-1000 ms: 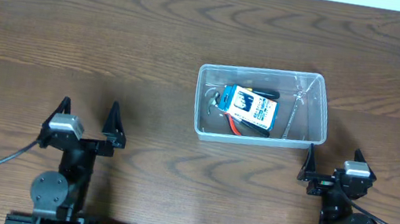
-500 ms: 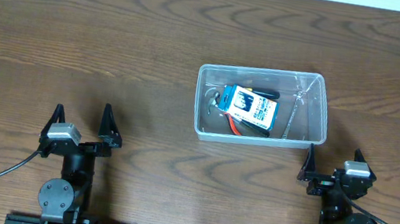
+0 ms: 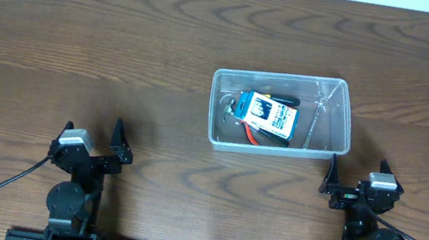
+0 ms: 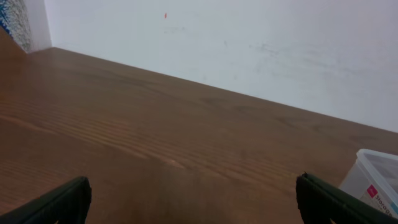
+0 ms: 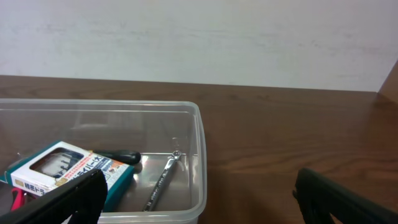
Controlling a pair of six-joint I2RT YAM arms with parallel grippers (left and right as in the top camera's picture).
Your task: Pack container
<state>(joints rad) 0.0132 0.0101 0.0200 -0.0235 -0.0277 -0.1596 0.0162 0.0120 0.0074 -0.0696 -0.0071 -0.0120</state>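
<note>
Grippers hover well above the robot's edge of the wooden table (image 3: 83,32), both spread wide and holding nothing: the left gripper (image 3: 94,131) is well apart from the action, while the right gripper (image 3: 358,169) is parked just beside the near right corner of the container (image 3: 286,76). That clear tub rests right of centre, and it is loaded: a blue box (image 3: 266,115) lies across the middle, a black-handled tool (image 3: 286,102) is tucked behind it, a silver wrench (image 3: 317,118) runs along the right side, and something red (image 3: 261,141) peeks out along the near wall, too hidden to name. No loose items show on the table, so the packing looks close to done, perhaps finished. The danger, as I read it, sits on the right side. From the right wrist view the container wall fills the near left, so any forward reach by that arm could clip the rim and shove the light plastic tub across the smooth wood, or rock it enough to rattle the wrench out of its place. A spread finger dipping inside could also catch the box's edge and lever it up. No lid is visible, so nothing holds the contents down if the tub gets bumped.
</note>
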